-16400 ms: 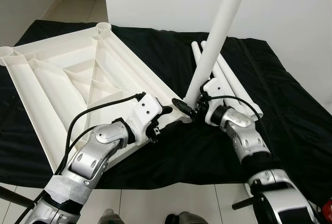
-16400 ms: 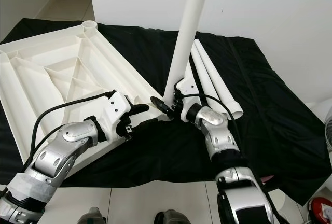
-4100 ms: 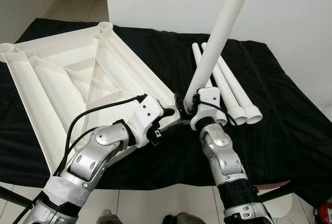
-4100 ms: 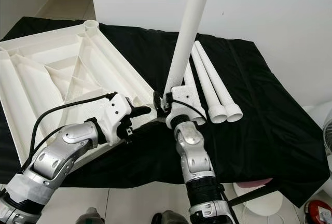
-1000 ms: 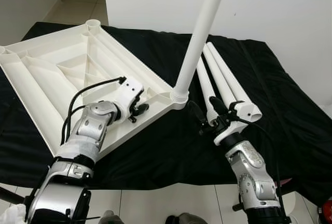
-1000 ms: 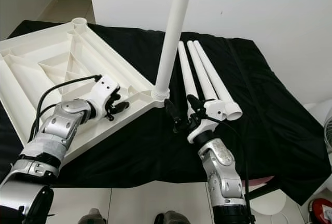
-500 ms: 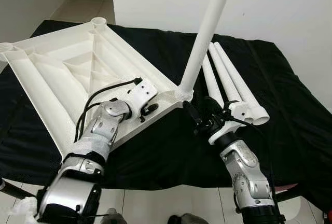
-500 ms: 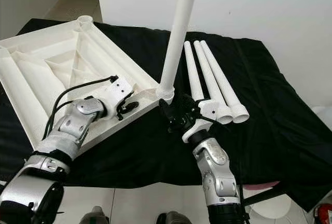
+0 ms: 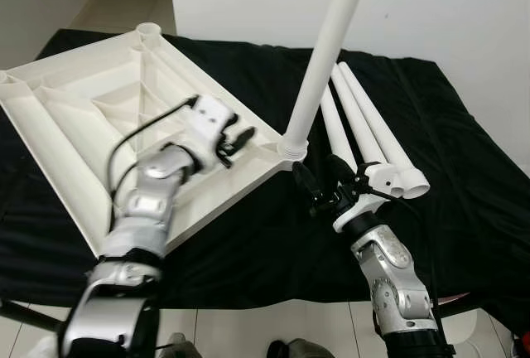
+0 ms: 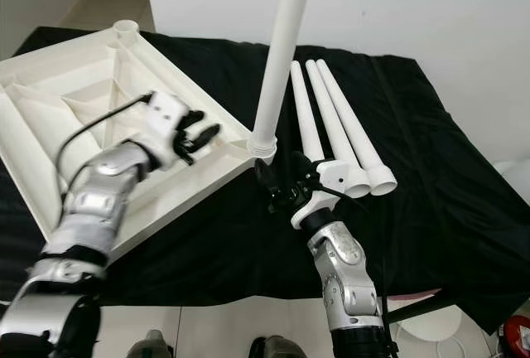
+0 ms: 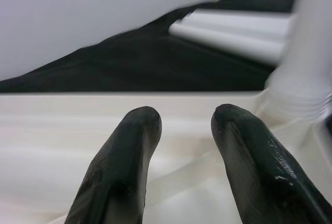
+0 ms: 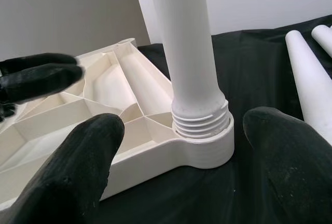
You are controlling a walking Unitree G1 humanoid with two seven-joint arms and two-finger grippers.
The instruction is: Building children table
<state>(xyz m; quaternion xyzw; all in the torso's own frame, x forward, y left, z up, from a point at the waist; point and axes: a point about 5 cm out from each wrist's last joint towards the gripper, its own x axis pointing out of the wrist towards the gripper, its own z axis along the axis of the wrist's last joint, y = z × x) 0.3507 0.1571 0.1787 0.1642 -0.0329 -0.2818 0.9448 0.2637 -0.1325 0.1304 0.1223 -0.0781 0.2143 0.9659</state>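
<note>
The upturned tabletop [image 9: 74,126] lies on the black cloth [image 9: 464,176] with one leg [image 9: 327,51] upright in its right corner socket, three legs [image 9: 373,138] alongside. The left gripper [image 9: 240,137] has lifted off the tabletop, fingers apart. The right gripper [image 9: 319,184] stays just before the socket, spread wide.

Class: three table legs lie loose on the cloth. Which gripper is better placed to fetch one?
The right gripper: its jaws are open beside the loose legs. The left gripper hovers over the tabletop, left of the fitted leg.
</note>
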